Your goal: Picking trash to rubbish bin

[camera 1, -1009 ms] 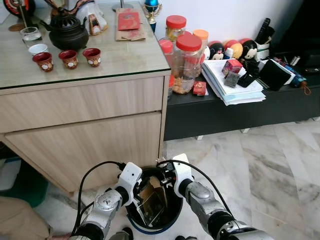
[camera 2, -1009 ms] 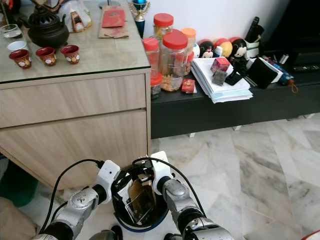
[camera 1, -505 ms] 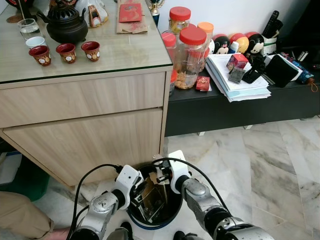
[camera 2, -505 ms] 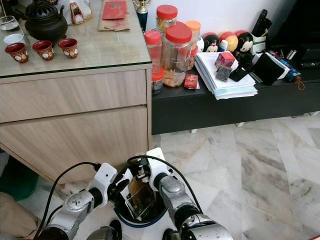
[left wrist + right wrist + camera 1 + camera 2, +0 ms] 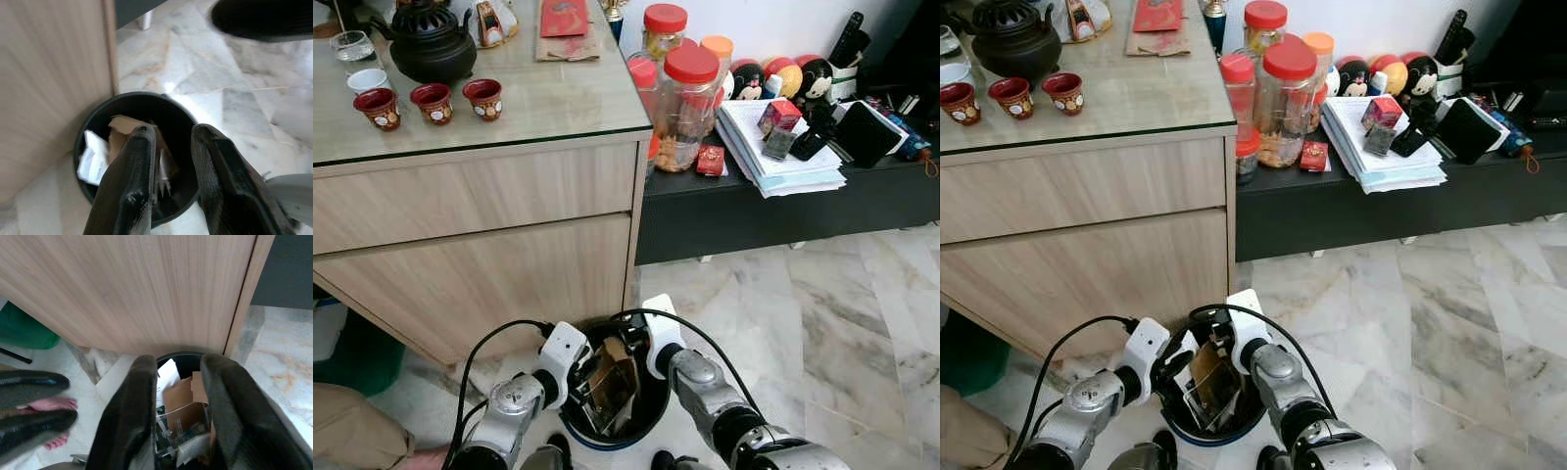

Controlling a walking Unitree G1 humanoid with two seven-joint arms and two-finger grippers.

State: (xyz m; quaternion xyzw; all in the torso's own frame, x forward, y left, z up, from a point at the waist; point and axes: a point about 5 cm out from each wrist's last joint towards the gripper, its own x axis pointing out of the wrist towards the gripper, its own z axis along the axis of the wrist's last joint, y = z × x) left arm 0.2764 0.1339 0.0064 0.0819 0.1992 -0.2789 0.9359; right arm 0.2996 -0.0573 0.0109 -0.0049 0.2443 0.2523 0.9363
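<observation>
Hovering over a round black bin [image 5: 651, 416] on the marble floor [image 5: 822, 323], both grippers sit at its rim beside the wooden cabinet [image 5: 480, 255]. The left gripper [image 5: 168, 161] has its fingers parted by a narrow gap with nothing between them; the right gripper [image 5: 178, 401] likewise has its fingers apart and empty. Inside the bin the trash lies piled: a piece of brown cardboard [image 5: 615, 364], a clear plastic box [image 5: 183, 423] with dark printing too small to read, and crumpled white paper [image 5: 90, 156]. On the counter [image 5: 548, 98] stand a black teapot [image 5: 433, 44] and three red cups [image 5: 433, 101], with a red packet [image 5: 566, 17] whose gold lettering cannot be read. Just beside the cabinet, on a low black shelf [image 5: 783, 211], stand red-lidded jars [image 5: 690, 103], a stack of papers [image 5: 783, 162] and cartoon mouse figures [image 5: 808, 78]. A green container [image 5: 24, 328] sits on the floor at the cabinet's far side.
</observation>
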